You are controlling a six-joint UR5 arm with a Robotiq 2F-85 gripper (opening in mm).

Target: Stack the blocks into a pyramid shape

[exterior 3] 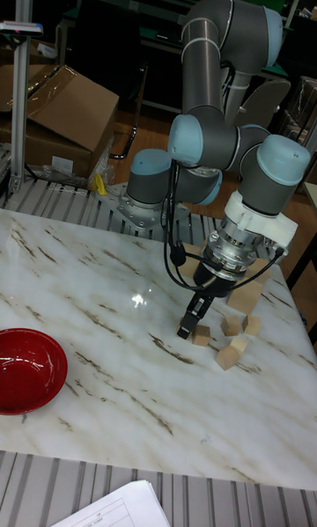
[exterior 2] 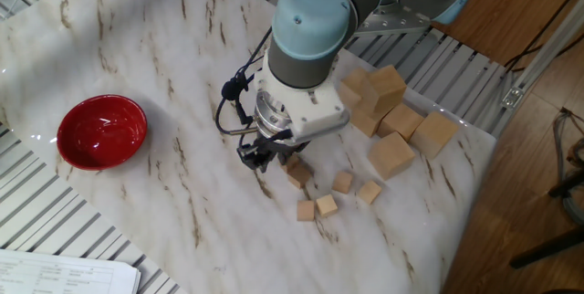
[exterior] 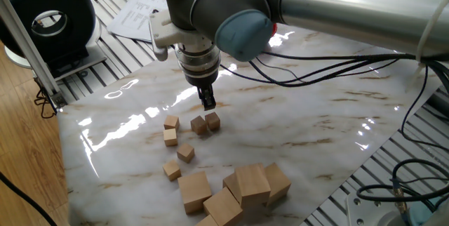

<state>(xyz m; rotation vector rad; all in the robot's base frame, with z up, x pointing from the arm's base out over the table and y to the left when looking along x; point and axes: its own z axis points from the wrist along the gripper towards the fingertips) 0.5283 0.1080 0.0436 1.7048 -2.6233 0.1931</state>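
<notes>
Marble-patterned sheeting covers the counter [exterior: 330, 114], where six small wooden blocks [exterior: 185, 153] are visible loosely scattered and none stacked, with the much larger wooden cubes [exterior: 251, 184] heaped toward the near edge and a red bowl [exterior 2: 101, 131] well apart. To do this step well, the tool [exterior: 208, 102] should line its fingers square to one block's flat faces before descending, so neighbours are not nudged. It hangs tilted, just above and beside the nearest pair of blocks [exterior: 205, 123], apparently empty; I cannot tell how far its fingers are parted.
</notes>
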